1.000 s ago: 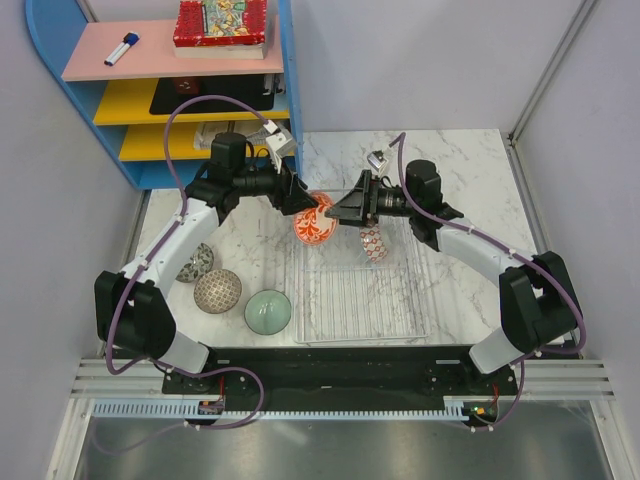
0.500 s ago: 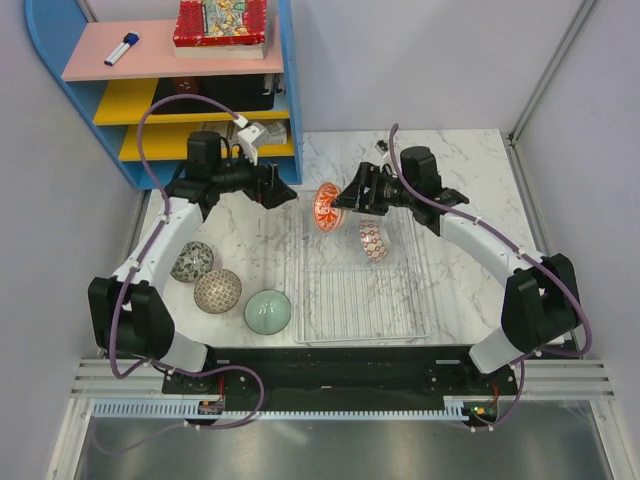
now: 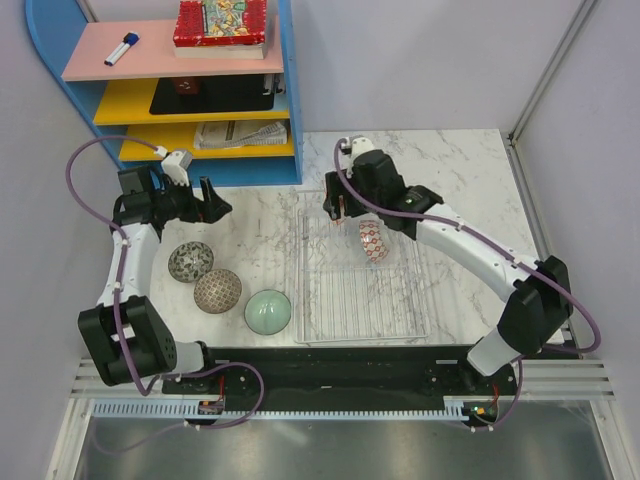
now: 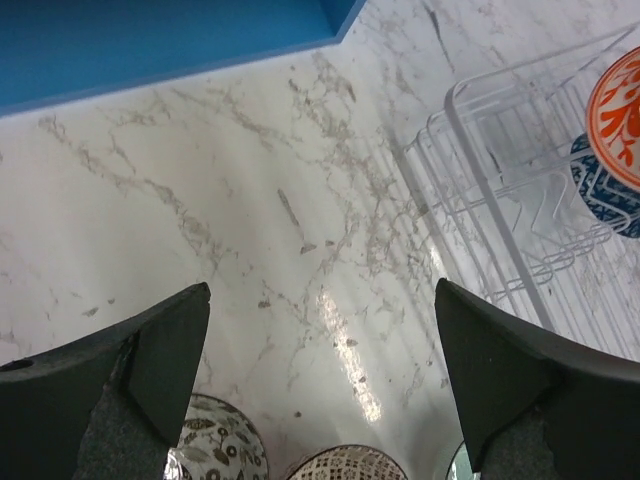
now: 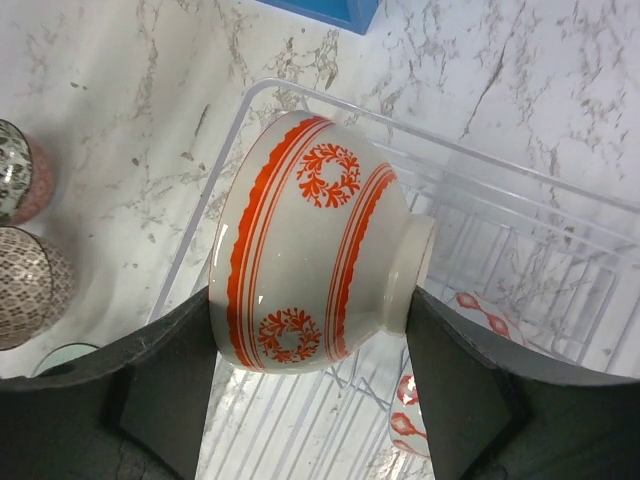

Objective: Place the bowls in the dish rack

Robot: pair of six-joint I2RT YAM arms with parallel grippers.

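Marble surface point(image 3: 460, 165) carries the clear dish rack point(image 3: 365, 338); over the rack's far left corner the right end effector point(image 5: 310, 335) clamps the orange-red floral bowl point(image 5: 300, 245), tipped on its side. A blue/red-white patterned bowl point(image 3: 372, 240) stands on edge inside the rack. Left of the rack, the left end effector point(image 4: 320, 330) gapes wide and empty near the grey speckled bowl point(image 3: 190, 262), brown lattice bowl point(image 3: 217, 291) and pale green bowl point(image 3: 268, 311)

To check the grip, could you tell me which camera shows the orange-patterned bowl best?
Right wrist: the orange-patterned bowl fills the frame, gripped sideways by the right claw. Left wrist catches only its edge; in the top view the claw mostly hides it.
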